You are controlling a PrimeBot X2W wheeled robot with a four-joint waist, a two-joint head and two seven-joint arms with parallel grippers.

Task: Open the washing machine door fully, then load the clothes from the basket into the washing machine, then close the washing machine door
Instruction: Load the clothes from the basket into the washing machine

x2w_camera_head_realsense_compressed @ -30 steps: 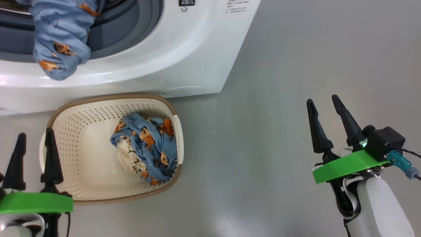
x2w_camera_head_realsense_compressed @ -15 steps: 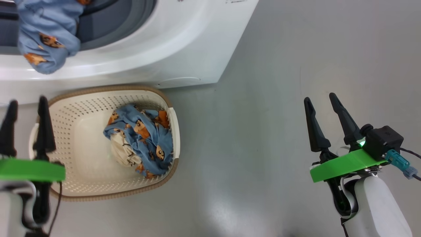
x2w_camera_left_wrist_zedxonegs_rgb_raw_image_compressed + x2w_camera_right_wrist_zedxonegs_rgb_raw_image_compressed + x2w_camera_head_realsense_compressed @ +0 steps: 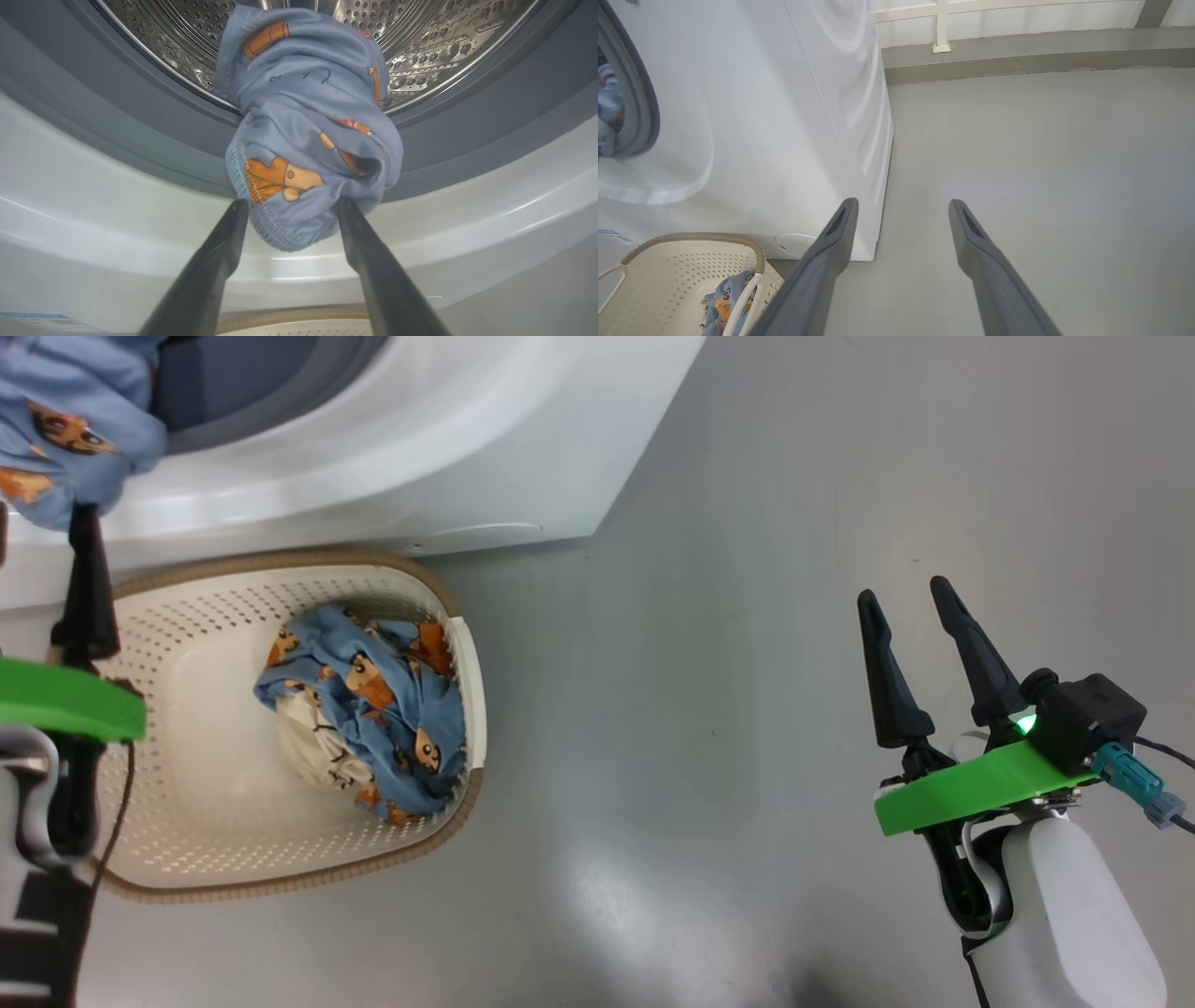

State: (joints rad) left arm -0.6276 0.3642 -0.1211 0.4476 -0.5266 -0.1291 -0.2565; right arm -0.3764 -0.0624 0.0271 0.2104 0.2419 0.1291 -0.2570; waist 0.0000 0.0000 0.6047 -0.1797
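A light blue garment [image 3: 308,140] with orange cartoon faces hangs out of the washing machine's [image 3: 448,457] steel drum [image 3: 420,37], over the grey gasket [image 3: 140,116]. My left gripper [image 3: 292,205] is open, its fingertips at either side of the garment's lower end [image 3: 56,420]. More clothes [image 3: 364,709] lie bundled in the cream basket [image 3: 187,821] on the floor before the machine. My right gripper [image 3: 910,607] stands open above bare floor, far right of the basket. The washing machine door is out of view.
Grey floor [image 3: 747,523] spreads to the right of the machine. A low wall with a white rail [image 3: 1017,28] runs behind. The basket [image 3: 668,280] sits close against the machine's front. A blue label [image 3: 42,319] marks the machine's lower corner.
The head camera has shifted, so the whole picture has slid left. My left gripper has moved forward from beside the basket to the hanging garment. The right gripper has hardly moved.
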